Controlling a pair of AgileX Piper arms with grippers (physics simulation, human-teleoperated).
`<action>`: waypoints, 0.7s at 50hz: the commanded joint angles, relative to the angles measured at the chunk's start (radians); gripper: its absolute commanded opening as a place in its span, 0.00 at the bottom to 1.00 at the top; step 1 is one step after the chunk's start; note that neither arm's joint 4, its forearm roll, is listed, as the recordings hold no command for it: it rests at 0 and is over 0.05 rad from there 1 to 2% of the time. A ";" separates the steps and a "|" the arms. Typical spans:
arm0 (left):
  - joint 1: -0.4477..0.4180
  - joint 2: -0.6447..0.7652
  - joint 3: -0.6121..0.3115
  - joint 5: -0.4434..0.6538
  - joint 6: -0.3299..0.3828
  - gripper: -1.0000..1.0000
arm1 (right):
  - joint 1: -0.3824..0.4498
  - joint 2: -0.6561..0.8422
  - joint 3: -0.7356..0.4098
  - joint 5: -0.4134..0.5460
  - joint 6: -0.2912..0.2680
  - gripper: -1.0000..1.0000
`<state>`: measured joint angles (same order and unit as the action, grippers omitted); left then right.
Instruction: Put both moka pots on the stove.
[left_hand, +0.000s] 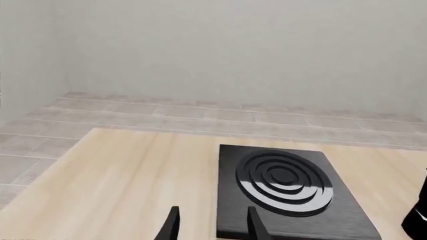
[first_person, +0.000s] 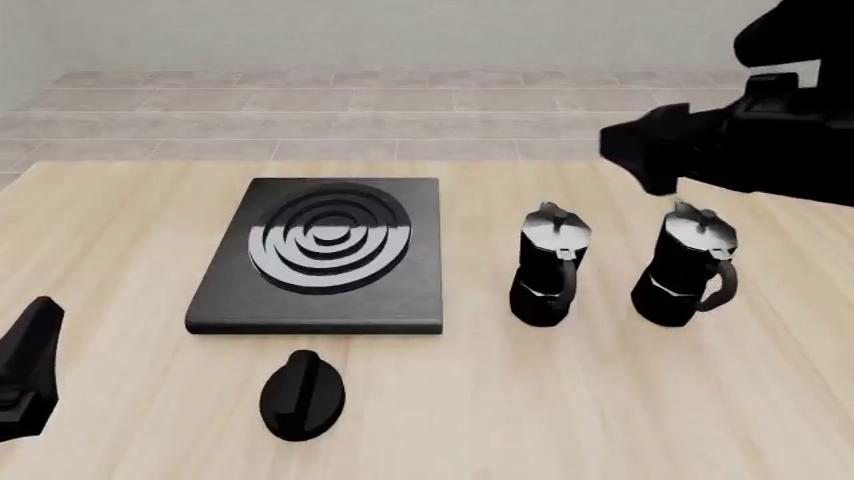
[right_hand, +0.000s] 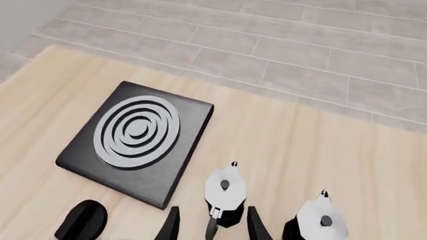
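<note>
Black, faceted, silver-lidded: two moka pots upright beside the ringed stove. Right gripper spread wide above one pot; left gripper likewise parted, empty.

Stove on wooden table; left claw fingertips apart at near edge.

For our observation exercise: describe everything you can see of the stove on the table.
The flat, dark grey-black rectangular stove slab lies flat on the pale wooden table. Its top looks finely brushed and carries concentric silver-and-black burner rings that catch a glossy reflection. Nothing stands on it or touches it. Two black faceted moka pots stand apart to its right; a black oval knob lies just in front.
</note>
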<state>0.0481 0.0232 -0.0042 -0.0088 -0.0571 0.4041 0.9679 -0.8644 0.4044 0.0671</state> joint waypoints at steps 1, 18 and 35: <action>0.005 0.011 0.002 -0.010 -0.005 1.00 | -0.022 0.083 -0.047 0.058 0.050 1.00; 0.006 0.038 0.004 -0.030 -0.010 1.00 | -0.010 0.162 -0.066 0.068 0.118 1.00; 0.004 0.065 0.003 -0.051 -0.017 1.00 | -0.029 0.226 -0.049 0.031 0.140 1.00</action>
<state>0.0533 0.0740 -0.0012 -0.0487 -0.0698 0.3854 1.1557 -0.9201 0.4523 0.1932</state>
